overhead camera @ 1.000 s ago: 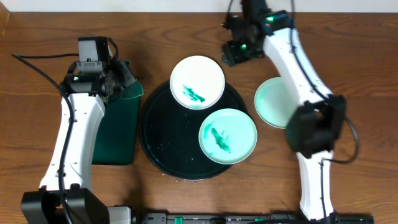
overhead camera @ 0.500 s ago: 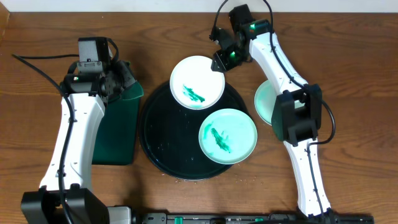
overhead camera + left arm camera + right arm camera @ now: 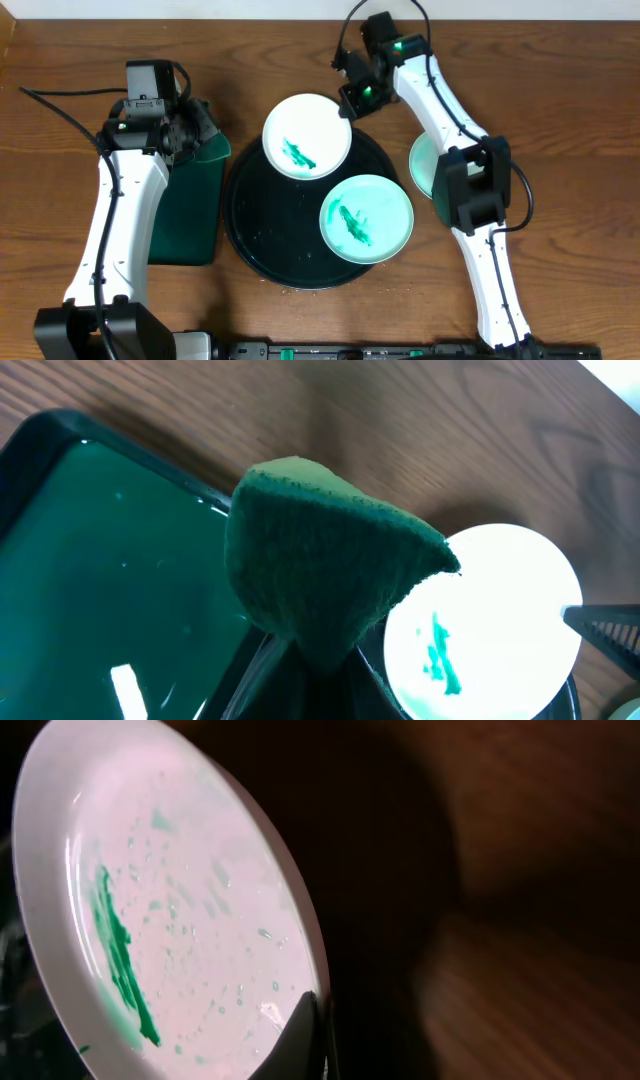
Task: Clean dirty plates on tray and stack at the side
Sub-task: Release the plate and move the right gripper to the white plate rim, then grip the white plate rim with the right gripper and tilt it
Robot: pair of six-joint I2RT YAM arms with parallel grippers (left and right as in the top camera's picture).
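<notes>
Our right hand [image 3: 350,100] is pressed together on the far rim of the white plate [image 3: 307,150], pinching its edge between the fingers; the right wrist view shows a fingertip [image 3: 305,1038] clamped against that rim. This plate lies at the upper edge of the round black tray [image 3: 250,235], overhanging the rim a little, and a dark green smear [image 3: 296,153] crosses its middle. Our left hand [image 3: 197,128] is closed on a dark green wiping cloth [image 3: 320,575] and hangs over the far right corner of the rectangular green tray [image 3: 185,220], just beside the black tray and apart from every plate.

We judge the task roughly 1 third done. 1 mint-green plate [image 3: 428,165] sits on the table [image 3: 580,120] to the right of the black tray, partly hidden by our right arm; the part we see shows no smear, so we take it as cleaned and set aside. 2 plates are left: the white plate in our grip, and a second mint-green plate [image 3: 366,218] lying flat on the lower right of the black tray with its own green smear. Neither has been wiped, and no stack of more than 1 plate exists yet.
</notes>
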